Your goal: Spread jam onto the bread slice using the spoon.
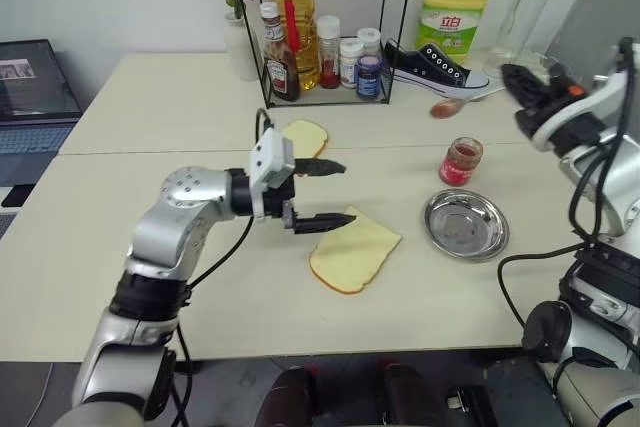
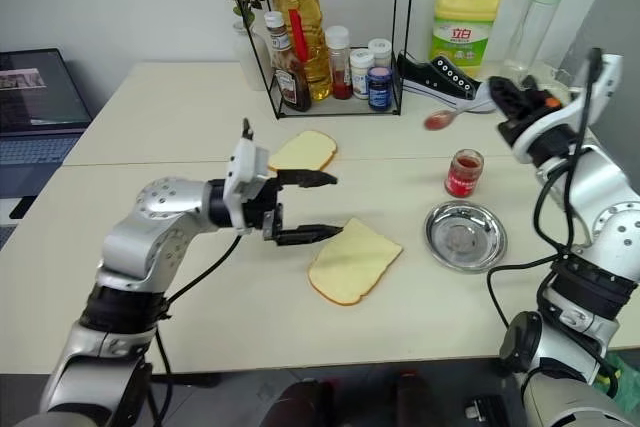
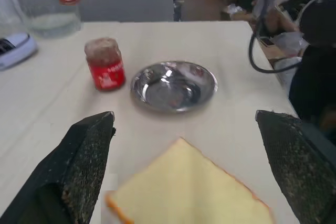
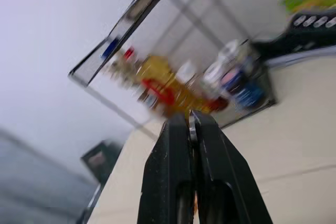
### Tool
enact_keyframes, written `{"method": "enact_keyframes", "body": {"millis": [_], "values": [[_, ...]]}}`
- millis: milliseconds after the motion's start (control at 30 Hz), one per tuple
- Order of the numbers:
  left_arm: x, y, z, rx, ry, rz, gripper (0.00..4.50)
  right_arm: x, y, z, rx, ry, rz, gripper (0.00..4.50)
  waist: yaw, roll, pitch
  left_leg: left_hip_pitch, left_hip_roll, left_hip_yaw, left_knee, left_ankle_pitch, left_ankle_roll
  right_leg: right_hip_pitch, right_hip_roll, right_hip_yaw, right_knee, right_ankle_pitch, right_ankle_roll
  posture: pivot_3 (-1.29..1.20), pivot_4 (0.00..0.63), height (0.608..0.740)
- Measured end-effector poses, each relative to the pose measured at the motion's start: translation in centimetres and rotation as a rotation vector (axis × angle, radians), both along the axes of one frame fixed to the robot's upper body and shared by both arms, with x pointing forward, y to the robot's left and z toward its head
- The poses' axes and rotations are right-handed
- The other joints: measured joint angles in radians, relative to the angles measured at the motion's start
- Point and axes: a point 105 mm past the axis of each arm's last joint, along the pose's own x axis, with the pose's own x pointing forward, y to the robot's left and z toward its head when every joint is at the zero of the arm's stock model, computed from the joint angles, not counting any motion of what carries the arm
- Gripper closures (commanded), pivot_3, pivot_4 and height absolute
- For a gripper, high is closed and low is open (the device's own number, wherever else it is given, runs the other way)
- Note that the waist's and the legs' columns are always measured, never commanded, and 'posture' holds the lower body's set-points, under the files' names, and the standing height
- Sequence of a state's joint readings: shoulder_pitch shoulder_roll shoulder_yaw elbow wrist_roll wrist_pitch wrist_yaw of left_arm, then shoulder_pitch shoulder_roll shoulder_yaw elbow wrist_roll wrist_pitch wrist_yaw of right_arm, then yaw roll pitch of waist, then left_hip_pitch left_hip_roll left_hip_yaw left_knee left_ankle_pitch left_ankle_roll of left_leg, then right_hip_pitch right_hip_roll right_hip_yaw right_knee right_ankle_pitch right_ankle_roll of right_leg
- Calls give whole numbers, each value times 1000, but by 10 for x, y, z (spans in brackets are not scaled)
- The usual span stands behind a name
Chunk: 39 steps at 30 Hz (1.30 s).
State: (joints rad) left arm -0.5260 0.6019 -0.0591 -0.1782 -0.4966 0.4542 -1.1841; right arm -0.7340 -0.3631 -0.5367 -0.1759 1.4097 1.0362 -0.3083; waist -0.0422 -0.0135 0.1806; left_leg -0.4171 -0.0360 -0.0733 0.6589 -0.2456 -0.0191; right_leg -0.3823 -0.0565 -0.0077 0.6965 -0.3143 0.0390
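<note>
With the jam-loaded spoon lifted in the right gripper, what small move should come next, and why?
Probably carry the small metal spoon, its bowl red with jam, down toward the near pale-yellow bread slice. The right gripper is shut on its handle, up behind the short glass jam jar. That slice shows no red yet. The open left gripper sits at its edge.

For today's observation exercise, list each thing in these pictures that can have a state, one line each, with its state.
Left gripper: open, empty, hovering by the near bread slice.
Right gripper: shut on the spoon.
Spoon: held in the air, bowl red with jam.
Jam jar: upright, lid off.
Steel dish: empty.
Near bread slice: flat on the table, plain, no jam.
Far bread slice: flat, plain.
</note>
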Motion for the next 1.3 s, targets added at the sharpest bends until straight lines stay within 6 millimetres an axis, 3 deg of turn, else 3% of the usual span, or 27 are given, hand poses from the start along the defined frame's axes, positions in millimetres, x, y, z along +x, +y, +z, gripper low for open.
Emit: {"method": "enact_keyframes", "body": {"millis": [100, 200, 467, 733, 1300], "values": [[-14, 10, 0, -13, 6, 37, 0, -11, 33, -8, -64, 5, 105, 4450, 7, 0, 0, 0, -1, 0, 0, 0, 0, 0, 0, 1, 0, 0, 0, 0, 150, 740], [-31, 22, -16, -13, 65, 107, 0, -27, 66, -31, -187, 31, 216, 4450, 9, 0, 0, 0, 0, 0, 0, 0, 0, 0, -1, 0, -1, 0, 0, 0, 150, 740], [-61, 49, -56, 4, 179, 301, 0, -57, 105, -93, -387, 113, 392, 4450, 18, 0, 0, 1, -1, -2, 1, 0, 0, 2, -3, -1, -1, 0, 0, 0, 150, 740], [-67, 49, -58, -4, 152, 352, 0, -59, 116, -122, -551, 77, 414, 4450, 16, 0, 0, 1, -1, -2, 0, 0, 0, 2, -1, -1, -1, 0, 0, 0, 150, 740], [-62, 39, -51, -16, 113, 350, 0, -44, 109, -128, -646, -38, 354, 4450, 18, 0, 0, 1, -2, -2, 1, 0, 0, 2, 0, -2, -1, 0, 0, 0, 150, 740]]}}
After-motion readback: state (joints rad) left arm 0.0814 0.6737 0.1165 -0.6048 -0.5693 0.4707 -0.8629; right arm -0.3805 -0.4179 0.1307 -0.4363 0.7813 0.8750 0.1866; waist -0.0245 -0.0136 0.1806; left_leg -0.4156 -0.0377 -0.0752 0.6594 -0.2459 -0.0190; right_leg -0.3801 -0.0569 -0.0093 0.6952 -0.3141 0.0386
